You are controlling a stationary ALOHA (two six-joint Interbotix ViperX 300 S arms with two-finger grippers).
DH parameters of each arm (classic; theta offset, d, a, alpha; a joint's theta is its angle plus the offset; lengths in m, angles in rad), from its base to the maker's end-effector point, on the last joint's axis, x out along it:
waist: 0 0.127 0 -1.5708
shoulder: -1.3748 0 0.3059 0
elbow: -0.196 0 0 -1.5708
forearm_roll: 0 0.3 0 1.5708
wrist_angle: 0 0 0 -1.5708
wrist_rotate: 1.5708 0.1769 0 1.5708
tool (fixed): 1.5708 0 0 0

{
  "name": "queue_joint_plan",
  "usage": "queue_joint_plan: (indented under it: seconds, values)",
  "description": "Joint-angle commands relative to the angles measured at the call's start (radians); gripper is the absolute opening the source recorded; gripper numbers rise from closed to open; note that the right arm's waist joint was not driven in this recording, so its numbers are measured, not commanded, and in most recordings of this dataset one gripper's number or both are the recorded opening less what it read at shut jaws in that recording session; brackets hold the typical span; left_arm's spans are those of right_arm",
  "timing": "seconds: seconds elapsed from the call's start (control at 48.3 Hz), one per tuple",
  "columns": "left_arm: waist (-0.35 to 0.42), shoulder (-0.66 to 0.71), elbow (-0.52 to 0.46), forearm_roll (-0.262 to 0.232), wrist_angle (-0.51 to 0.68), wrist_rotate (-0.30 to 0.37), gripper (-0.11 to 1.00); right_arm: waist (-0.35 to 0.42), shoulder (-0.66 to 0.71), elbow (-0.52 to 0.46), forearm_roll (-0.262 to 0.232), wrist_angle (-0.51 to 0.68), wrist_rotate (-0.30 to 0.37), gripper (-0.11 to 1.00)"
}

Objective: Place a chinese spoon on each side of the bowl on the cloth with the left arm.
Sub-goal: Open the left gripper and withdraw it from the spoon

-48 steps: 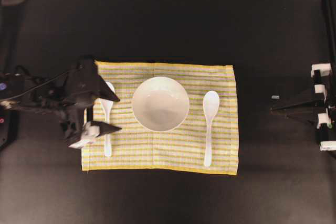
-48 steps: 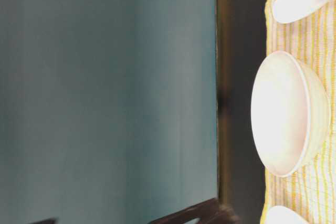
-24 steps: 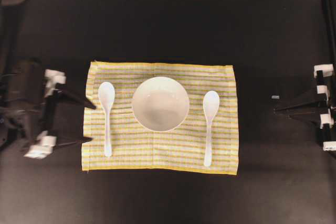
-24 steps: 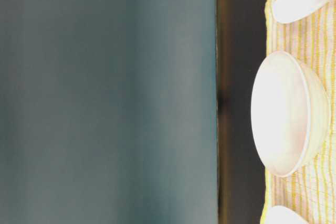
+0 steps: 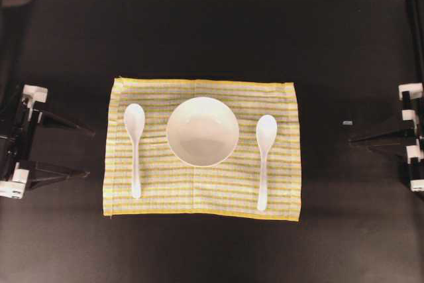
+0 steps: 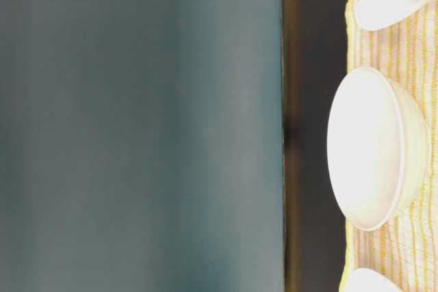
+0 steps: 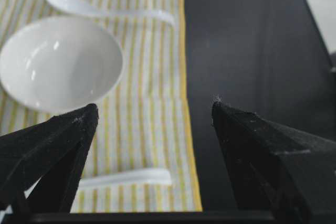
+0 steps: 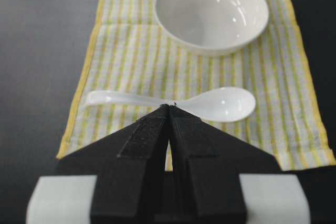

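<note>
While the count is simple, it is worth giving: one cloth [image 5: 202,150], one bowl [image 5: 202,131] and two spoons lie on the dark bench [image 5: 199,31], with two arms at its sides.

One spoon [image 5: 134,147] lies on the part of the cloth nearest to the left pincer [image 5: 85,151], with its scoop away from the camera and its handle toward it. The other spoon [image 5: 264,157] lies the same way beyond the bowl, on the part of the cloth nearest to the right pincer [image 5: 353,141]. The bowl stands between them, apart from both.

The left arm [image 5: 16,140] is held up at the bench edge, pointing toward the cloth. Its pincer is wide open, holds nothing and touches nothing. It is near the cloth edge but apart from it. In the left wrist view the near spoon's handle [image 7: 126,178] shows between the two black fingers [image 7: 58,145].

The right pincer also points toward the cloth, well apart from it. Its fingers [image 8: 157,129] are pressed together, with nothing between them.
</note>
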Motion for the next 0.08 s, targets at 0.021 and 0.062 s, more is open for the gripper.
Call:
queue_joint_plan:
  seconds: [0.021, 0.062]
  values:
    - [-0.002, -0.006, -0.002, 0.002, -0.051, 0.0, 0.85, 0.0, -0.044, 0.011, 0.002, -0.005, 0.002, 0.0]
    - [-0.002, -0.009, 0.003, 0.003, -0.067, 0.0, 0.85, 0.0, -0.067, 0.018, 0.002, -0.005, 0.008, 0.0]
